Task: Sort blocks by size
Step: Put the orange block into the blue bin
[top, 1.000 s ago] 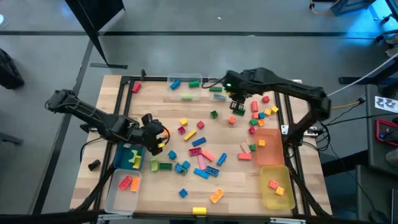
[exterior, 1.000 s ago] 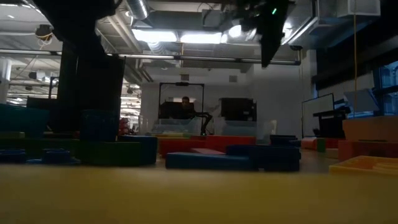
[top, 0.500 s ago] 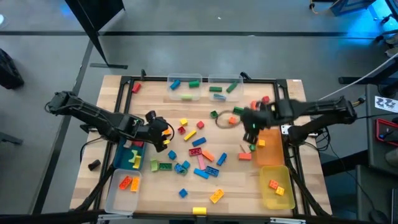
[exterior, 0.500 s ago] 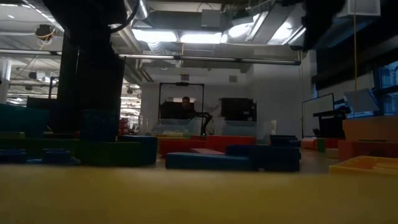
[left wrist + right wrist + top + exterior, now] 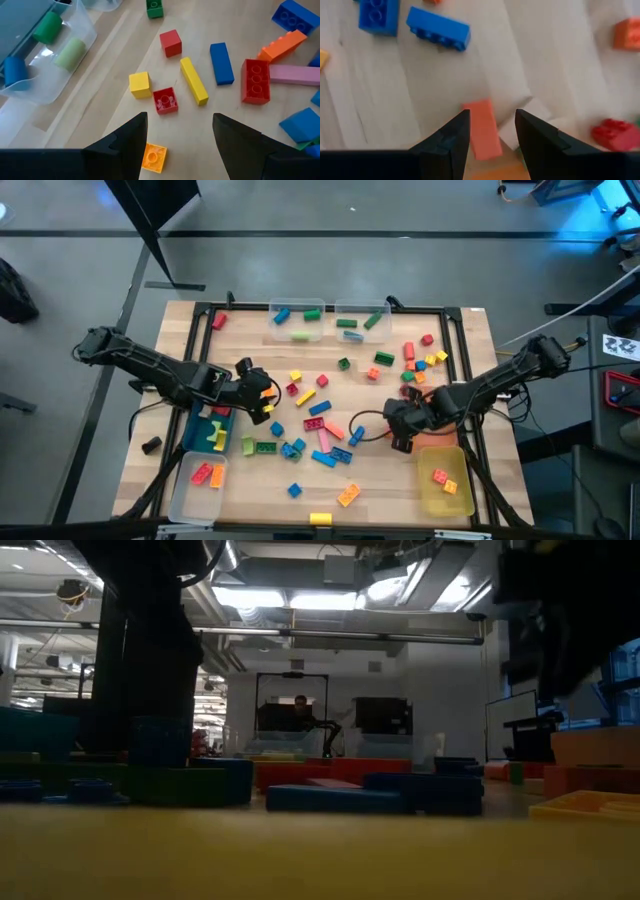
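Bins, worktop and room around the sorting area

A wooden worktop (image 5: 330, 470) with a dark frame stands on a grey floor (image 5: 330, 270). Two clear bins (image 5: 300, 311) sit side by side along its far edge, the second (image 5: 362, 310) just beside the first. On the left side a blue bin (image 5: 205, 442) lies next to a clear bin (image 5: 192, 492) nearer the front corner. On the right side an orange bin (image 5: 436, 442) touches a yellow bin (image 5: 448, 495) at the front. A small dark object (image 5: 151, 445) lies on the floor left of the worktop. Across the room, under ceiling lights (image 5: 300, 600), a person (image 5: 297, 705) sits at a distant station.
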You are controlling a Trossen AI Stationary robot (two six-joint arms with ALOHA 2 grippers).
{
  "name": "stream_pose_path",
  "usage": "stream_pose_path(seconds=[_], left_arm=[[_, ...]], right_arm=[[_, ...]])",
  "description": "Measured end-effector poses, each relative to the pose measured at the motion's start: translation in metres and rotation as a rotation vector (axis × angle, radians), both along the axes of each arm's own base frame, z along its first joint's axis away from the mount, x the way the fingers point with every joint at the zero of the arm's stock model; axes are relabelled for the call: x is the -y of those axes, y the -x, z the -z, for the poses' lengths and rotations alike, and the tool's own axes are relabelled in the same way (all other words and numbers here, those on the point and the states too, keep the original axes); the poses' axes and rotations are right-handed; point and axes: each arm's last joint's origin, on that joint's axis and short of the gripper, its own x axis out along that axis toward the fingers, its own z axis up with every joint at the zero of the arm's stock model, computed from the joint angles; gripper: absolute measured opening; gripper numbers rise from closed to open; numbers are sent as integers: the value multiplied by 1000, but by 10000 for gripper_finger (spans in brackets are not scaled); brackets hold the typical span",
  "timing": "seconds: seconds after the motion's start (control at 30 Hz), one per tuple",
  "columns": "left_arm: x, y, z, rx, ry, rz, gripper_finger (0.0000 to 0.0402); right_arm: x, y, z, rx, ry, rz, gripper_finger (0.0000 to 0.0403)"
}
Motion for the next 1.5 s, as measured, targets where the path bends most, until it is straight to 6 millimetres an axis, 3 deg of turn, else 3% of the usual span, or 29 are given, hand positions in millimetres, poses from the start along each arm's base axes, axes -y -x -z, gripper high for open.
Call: stream_pose_path(seconds=[0.17, 0.6, 0.83, 1.23, 1.37, 1.5], left_arm=[[0, 0, 0, 3, 1, 0, 209], [0, 0, 0, 3, 1, -1, 209], [0, 0, 0, 3, 1, -1, 209], [0, 0, 0, 3, 2, -1, 209], [0, 0, 0, 3, 1, -1, 209], [0, 0, 0, 4, 2, -1, 209]], right_arm=[[-2, 3, 21, -11, -5, 12, 159], [-7, -8, 50, -112, 41, -79, 159], [-10, -8, 60, -180, 12, -141, 159], [-12, -12, 59, -147, -13, -142, 157], [-13, -15, 65, -158, -8, -141, 126], [-15, -19, 72, -162, -7, -141, 58]])
